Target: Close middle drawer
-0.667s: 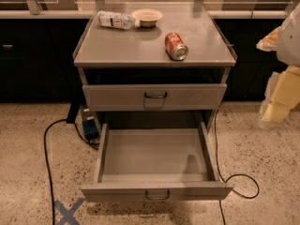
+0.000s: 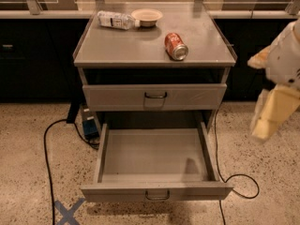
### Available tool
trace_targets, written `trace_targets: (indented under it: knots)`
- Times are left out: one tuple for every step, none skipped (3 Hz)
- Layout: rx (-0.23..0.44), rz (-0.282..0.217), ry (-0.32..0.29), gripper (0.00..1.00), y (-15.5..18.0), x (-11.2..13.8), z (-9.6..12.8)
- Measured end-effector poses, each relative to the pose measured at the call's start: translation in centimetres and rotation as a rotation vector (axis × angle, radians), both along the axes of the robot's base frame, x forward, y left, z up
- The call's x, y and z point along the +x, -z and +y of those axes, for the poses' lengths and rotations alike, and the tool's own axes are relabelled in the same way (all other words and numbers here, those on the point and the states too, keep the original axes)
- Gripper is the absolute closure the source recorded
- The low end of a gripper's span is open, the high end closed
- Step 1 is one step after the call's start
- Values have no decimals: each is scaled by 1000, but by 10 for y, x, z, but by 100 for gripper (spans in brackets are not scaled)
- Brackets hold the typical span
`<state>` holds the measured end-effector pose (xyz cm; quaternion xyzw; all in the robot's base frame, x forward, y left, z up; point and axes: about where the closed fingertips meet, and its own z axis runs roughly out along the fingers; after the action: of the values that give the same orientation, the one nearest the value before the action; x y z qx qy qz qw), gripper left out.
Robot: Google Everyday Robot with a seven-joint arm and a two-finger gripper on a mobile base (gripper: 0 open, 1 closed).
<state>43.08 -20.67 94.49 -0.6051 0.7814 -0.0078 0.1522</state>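
End effector [image 2: 272,114], a pale white and yellow part on the robot's arm, hangs in the air at the right side of the view. It touches nothing and it holds nothing. It is fully open.

To the left of the end effector and lower down is the middle drawer [image 2: 150,153], a wide, shallow grey metal drawer. It is pulled far out and its inside is bare. Its short flat front panel, with a small dark wire handle [image 2: 157,196], is the part nearest the camera. The drawer is well apart from the end effector.

Left of the end effector, at about its own height, is the upper grey metal drawer [image 2: 187,97]. It is pushed in.

Higher up and to the left is the flat grey top of the table [image 2: 126,46]. A red drink can [image 2: 176,46] lies on its side there, the nearest thing to the end effector. Farther left, at the back, sit a small round tan bowl [image 2: 147,17] and a clear plastic bottle [image 2: 115,19] on its side, just beside each other.

Below the end effector, a thin black cable [image 2: 243,177] curls on the speckled floor. Far to the left, low down, is a blue tape cross [image 2: 68,212].
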Motion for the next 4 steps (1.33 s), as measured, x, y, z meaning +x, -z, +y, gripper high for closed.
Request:
trace_targets:
  knots:
    - [75, 53, -27, 0, 61, -18, 24]
    - [126, 113, -21, 0, 133, -37, 42]
    - [151, 211, -4, 0, 207, -73, 52]
    - [151, 211, -4, 0, 207, -73, 52]
